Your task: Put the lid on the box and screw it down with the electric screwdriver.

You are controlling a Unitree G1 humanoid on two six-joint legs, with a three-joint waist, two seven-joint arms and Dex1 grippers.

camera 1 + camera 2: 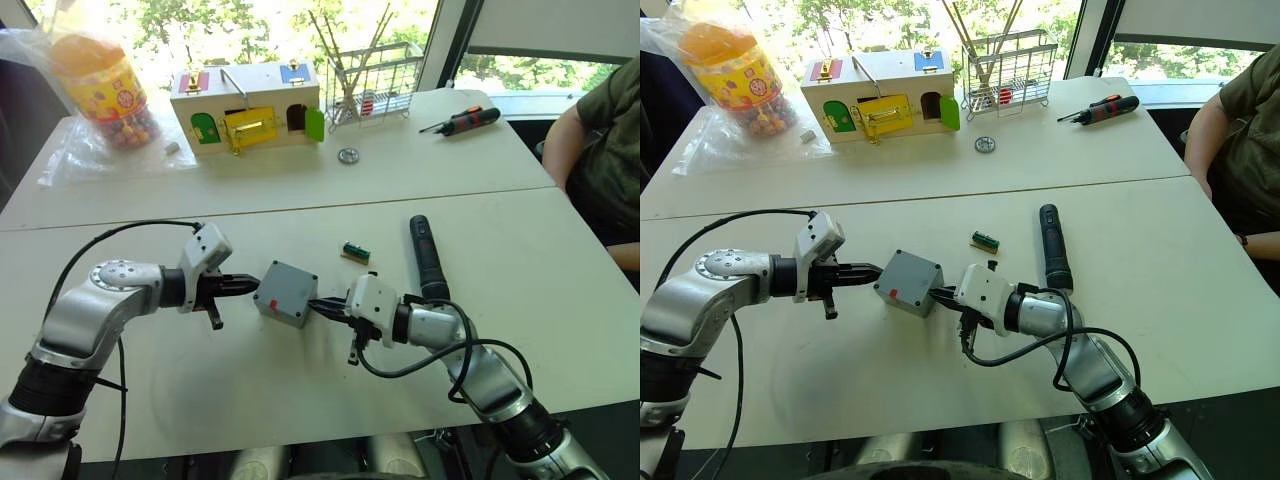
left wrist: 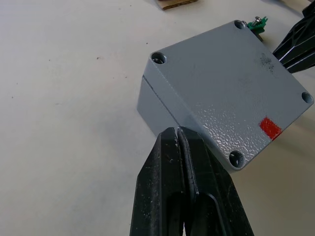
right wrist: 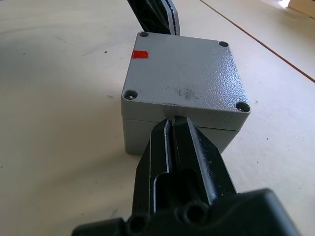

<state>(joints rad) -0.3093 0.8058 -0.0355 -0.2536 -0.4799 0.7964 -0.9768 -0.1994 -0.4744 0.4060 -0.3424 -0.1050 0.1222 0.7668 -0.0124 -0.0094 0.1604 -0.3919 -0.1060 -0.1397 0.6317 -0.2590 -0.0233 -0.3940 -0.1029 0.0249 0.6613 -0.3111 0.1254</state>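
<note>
The grey box (image 1: 285,294) stands on the near table with the lid (image 2: 229,86) lying flat on top of it; the lid carries a small red mark and corner screw holes. My left gripper (image 1: 250,285) is shut, its tips pressing the box's left side at the seam. My right gripper (image 1: 322,305) is shut too, its tips against the opposite side at the seam (image 3: 179,118). The electric screwdriver (image 1: 428,257), a dark stick, lies on the table just behind my right gripper.
A small green part (image 1: 356,251) lies behind the box. On the far table stand a wooden box with coloured doors (image 1: 247,107), a candy jar (image 1: 103,89), a wire rack (image 1: 373,85), a metal disc (image 1: 348,155) and an orange-and-black hand screwdriver (image 1: 462,121). A person (image 1: 605,160) sits at right.
</note>
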